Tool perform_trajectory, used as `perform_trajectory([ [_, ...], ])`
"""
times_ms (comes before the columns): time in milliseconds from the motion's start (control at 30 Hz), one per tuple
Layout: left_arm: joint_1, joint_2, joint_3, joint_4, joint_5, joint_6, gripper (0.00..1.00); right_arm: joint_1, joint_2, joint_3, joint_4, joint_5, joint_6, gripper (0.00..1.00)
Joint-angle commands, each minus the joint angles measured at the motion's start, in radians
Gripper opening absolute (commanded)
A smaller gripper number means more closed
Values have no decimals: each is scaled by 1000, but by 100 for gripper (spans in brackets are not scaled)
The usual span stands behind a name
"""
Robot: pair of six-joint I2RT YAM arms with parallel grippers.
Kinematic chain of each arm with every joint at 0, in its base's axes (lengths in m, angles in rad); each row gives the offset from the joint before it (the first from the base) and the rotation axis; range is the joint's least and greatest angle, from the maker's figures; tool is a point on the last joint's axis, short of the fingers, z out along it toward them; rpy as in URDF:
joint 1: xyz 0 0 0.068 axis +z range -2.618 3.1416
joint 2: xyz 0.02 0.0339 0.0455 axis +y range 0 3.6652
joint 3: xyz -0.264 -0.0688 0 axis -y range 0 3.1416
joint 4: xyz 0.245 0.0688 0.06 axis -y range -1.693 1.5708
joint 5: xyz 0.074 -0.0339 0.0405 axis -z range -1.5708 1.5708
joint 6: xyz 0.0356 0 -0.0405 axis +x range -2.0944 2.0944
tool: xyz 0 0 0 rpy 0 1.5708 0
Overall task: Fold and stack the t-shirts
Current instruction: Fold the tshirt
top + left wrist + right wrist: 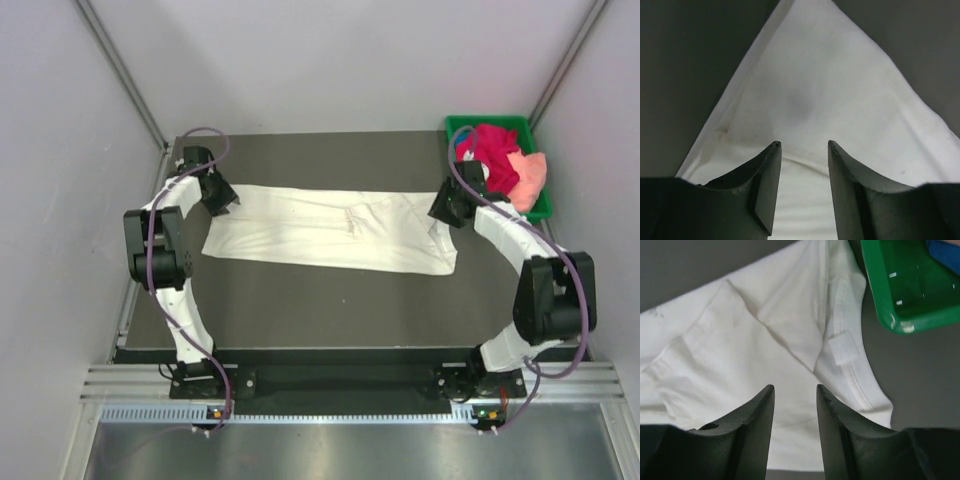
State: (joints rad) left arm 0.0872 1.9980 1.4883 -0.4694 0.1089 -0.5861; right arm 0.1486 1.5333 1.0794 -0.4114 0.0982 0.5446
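Left wrist view is showing the left gripper (802, 146) at the bottom of the frame with its fingers standing apart and pinching nothing. The cream-white t-shirt (840, 90) is lying just beyond and below them, narrowing to a corner at the top centre against the dark table (685, 60). In the right wrist view the right gripper (795, 388) is also standing spread over that shirt, with a sewn label (846, 348) lying right of centre and a corner of the green tray (880, 300) sitting in the upper right. In the top external view the shirt is stretching across the middle of the frame, its long axis running left to right and dipping slightly toward the right. The left gripper is hanging over its upper-left end and the right gripper over its right end, so each arm is nearest its own end. By my judgement the coming fold is turning on that lengthwise line between them. Farther back, in the upper right, the magenta-red t-shirt (492, 150) and the peach-pink t-shirt (530, 178) are lying bunched in the tray, apart from the spread shirt. Whether either gripper's fingertips are touching cloth is not showing. The sleeves are hard to make out, and a blue thing (942, 250) in the tray is being cut off by the frame edge.
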Motion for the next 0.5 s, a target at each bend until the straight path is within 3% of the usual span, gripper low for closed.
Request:
perform_trajectory([
  [0,6,71,76,17,9,6,48,-3,112,134,48,31,-46,40],
  [300,57,209,201,-187,-261,-41,48,-20,353,329,65,113,-141,45],
  [400,80,197,190,-172,-241,-60,47,-29,384,341,77,120,-158,44],
  [467,80,162,172,-103,-157,-32,47,-34,399,338,103,97,-170,45],
])
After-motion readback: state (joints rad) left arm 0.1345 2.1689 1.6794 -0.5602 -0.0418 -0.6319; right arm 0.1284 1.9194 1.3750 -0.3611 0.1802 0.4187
